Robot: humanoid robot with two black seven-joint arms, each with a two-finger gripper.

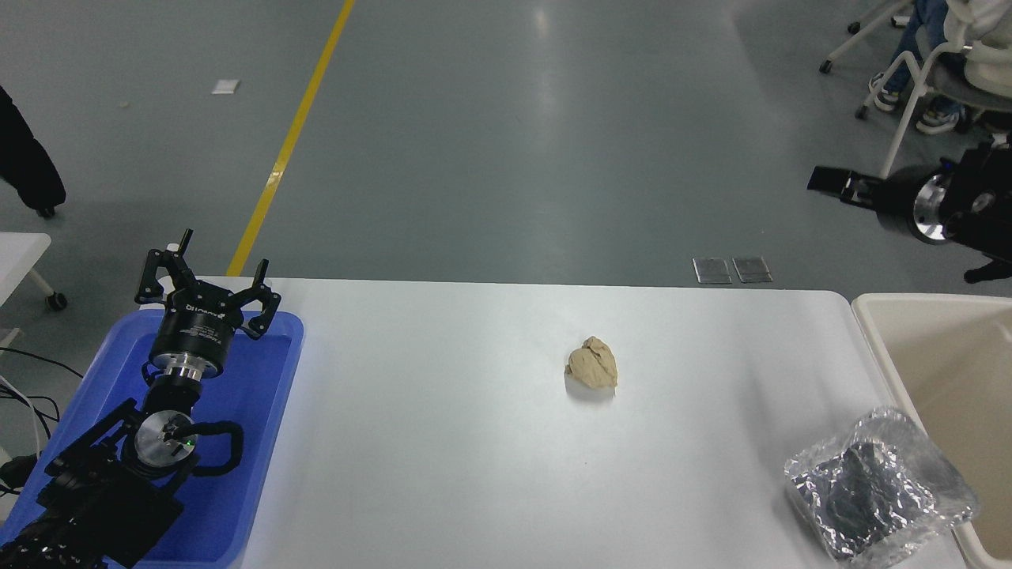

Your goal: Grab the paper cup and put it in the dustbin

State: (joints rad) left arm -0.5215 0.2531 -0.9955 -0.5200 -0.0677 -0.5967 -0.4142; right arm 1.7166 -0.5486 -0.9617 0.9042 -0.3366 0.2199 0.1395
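Note:
The paper cup does not show in the head view. The cream-beige dustbin (pixel 925 371) stands at the table's right end, cut off by the picture's edge, and the part of its inside that shows is bare. My right gripper (pixel 832 182) reaches in from the right edge, high above the bin's far side, pointing left with nothing seen in it. My left gripper (pixel 207 273) is parked at the lower left over the blue tray, open and empty.
A crumpled tan paper ball (pixel 592 363) lies mid-table. A crinkled silver plastic bag (pixel 874 486) sits at the front right beside the bin. The blue tray (pixel 261 411) is at the left. A seated person's legs and chair (pixel 917 87) are at the far right.

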